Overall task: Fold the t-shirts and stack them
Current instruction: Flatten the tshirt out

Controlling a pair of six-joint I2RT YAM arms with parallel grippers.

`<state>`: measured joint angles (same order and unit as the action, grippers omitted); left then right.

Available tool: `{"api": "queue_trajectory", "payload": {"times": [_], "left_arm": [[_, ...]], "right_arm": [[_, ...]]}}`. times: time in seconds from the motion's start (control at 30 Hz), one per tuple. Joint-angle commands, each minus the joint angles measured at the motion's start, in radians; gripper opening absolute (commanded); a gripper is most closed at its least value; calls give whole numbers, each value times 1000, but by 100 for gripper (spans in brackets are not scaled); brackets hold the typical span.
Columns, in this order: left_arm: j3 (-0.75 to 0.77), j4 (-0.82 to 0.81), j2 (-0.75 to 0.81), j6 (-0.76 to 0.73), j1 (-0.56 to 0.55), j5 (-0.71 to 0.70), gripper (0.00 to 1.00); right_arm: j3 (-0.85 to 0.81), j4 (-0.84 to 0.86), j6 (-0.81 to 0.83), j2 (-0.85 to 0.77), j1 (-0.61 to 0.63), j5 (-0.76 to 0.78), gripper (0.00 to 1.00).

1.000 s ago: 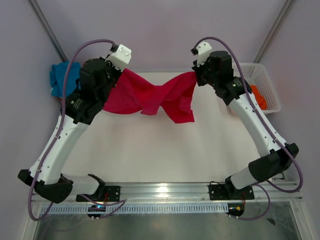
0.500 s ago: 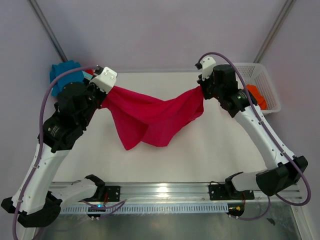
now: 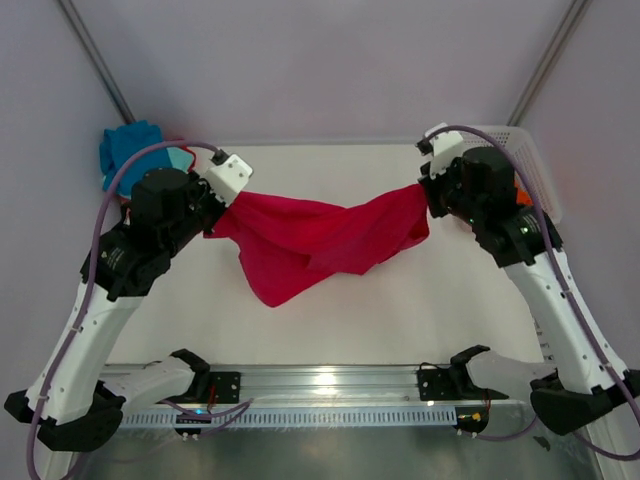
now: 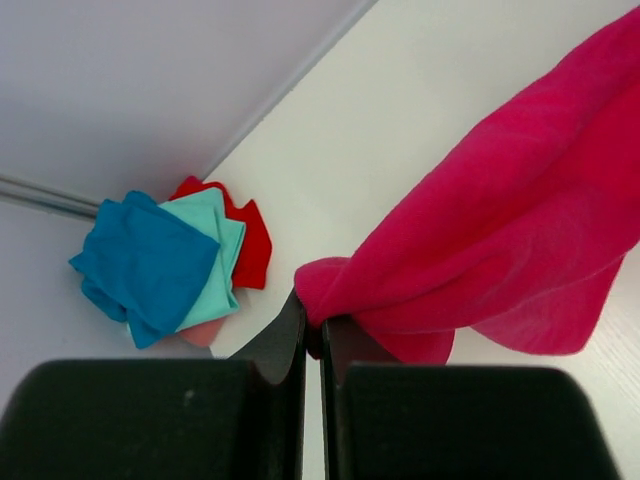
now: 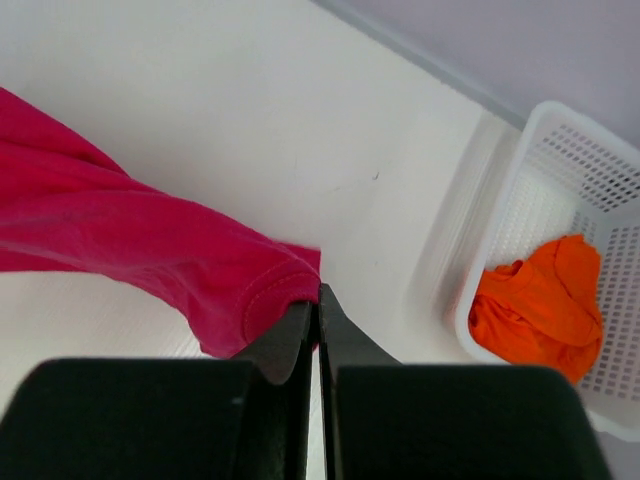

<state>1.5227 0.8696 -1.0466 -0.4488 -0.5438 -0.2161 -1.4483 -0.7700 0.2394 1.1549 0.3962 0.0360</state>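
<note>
A large crimson t-shirt (image 3: 320, 240) hangs stretched between both arms above the white table, its middle sagging in folds. My left gripper (image 4: 312, 312) is shut on one bunched edge of the crimson t-shirt (image 4: 500, 240). My right gripper (image 5: 317, 300) is shut on a hemmed edge of the same shirt (image 5: 150, 240). In the top view the left gripper (image 3: 214, 222) holds the left end and the right gripper (image 3: 428, 202) the right end. A stack of blue, teal and red t-shirts (image 4: 170, 262) lies at the far left corner (image 3: 130, 155). An orange t-shirt (image 5: 540, 305) sits in the basket.
A white plastic lattice basket (image 5: 610, 180) stands at the far right of the table (image 3: 400, 310), partly behind the right arm in the top view. Metal frame poles (image 3: 95, 55) rise at both back corners. A rail (image 3: 320, 380) runs along the near edge.
Both arms swung toward the near side, pulling the crimson shirt wider between them. The right gripper moved right and nearer the basket. Both grips held.
</note>
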Motion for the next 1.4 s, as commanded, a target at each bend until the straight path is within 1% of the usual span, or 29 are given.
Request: {"api": "queue_trajectory", "payload": {"times": [0.0,0.03,0.13,0.27,0.4,0.43,0.53,0.63,0.7,0.77,0.87,0.9,0.97,1.0,1.03,1.07,1.1,1.2,1.27,1.3,1.37], "left_arm": [[74,28,51,65,5,121,0],[80,34,66,77,13,165,0],[80,14,109,130,30,202,0],[62,-27,158,206,59,196,0],[85,0,220,205,74,210,0],[100,9,235,200,79,246,0],[122,51,302,188,102,290,0],[168,115,358,167,125,359,0],[201,138,381,159,143,394,0],[208,154,413,159,166,415,0],[189,180,428,165,191,483,0],[180,178,424,170,194,494,0],[145,158,405,174,197,492,0],[134,148,396,173,197,421,0],[119,123,379,170,197,368,0],[108,108,376,173,197,319,0],[93,98,375,167,196,285,0],[94,114,369,139,193,276,0],[97,111,367,133,193,239,0],[97,108,369,130,194,225,0],[88,97,373,121,194,167,0]], "right_arm": [[-72,-2,24,-118,-5,-10,3],[-72,3,29,-136,-3,-1,3],[-61,18,47,-210,-3,27,3],[-95,0,41,-270,-3,25,3],[-147,-67,86,-348,-5,-120,3],[-165,-86,119,-380,-3,-187,3],[-198,-149,162,-446,-3,-283,3],[-239,-213,190,-478,-13,-346,3],[-277,-264,216,-506,-22,-438,3],[-296,-291,221,-533,-45,-540,3],[-299,-322,228,-546,-65,-638,3],[-290,-321,230,-547,-65,-648,3],[-233,-299,228,-546,-65,-627,3],[-207,-284,221,-549,-65,-595,3],[-146,-261,216,-555,-65,-555,3],[-117,-229,215,-563,-57,-463,3],[-88,-221,210,-567,-51,-420,3],[-75,-207,202,-578,-34,-319,3],[-86,-198,201,-578,-30,-271,3],[-92,-189,196,-580,-30,-198,3],[-103,-169,190,-583,-26,-121,3]]}}
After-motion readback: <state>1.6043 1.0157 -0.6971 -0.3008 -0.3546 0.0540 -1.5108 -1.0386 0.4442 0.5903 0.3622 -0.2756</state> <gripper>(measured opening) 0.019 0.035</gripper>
